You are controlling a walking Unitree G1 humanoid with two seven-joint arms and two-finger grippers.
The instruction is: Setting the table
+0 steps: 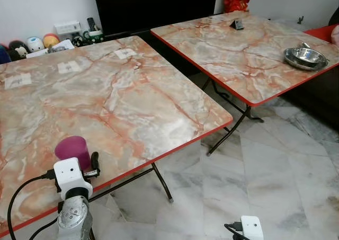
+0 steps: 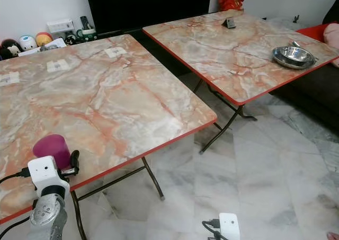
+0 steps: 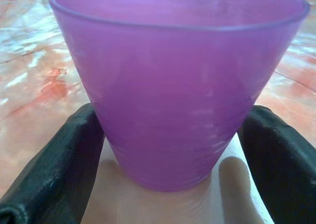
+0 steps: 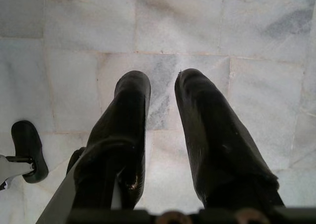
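Observation:
A translucent purple cup [image 1: 73,149] stands upright near the front edge of the near marble-patterned table [image 1: 132,102]. My left gripper [image 3: 173,135] is shut on the purple cup [image 3: 177,85], its two black fingers [image 3: 54,159] pressing the lower sides. In the eye views one finger [image 1: 95,163] shows beside the cup, behind the white wrist camera. A steel bowl [image 1: 304,57] sits at the right edge of the far table [image 1: 238,54]. My right gripper [image 4: 162,80] hangs idle over the marble floor, fingers close together and holding nothing.
White paper labels [image 1: 69,67] lie on the near table's far side. A small black object [image 1: 237,24] rests on the far table. Toys [image 1: 32,43] line the back wall. A gap of marble floor [image 1: 275,166] and folding legs separates the tables.

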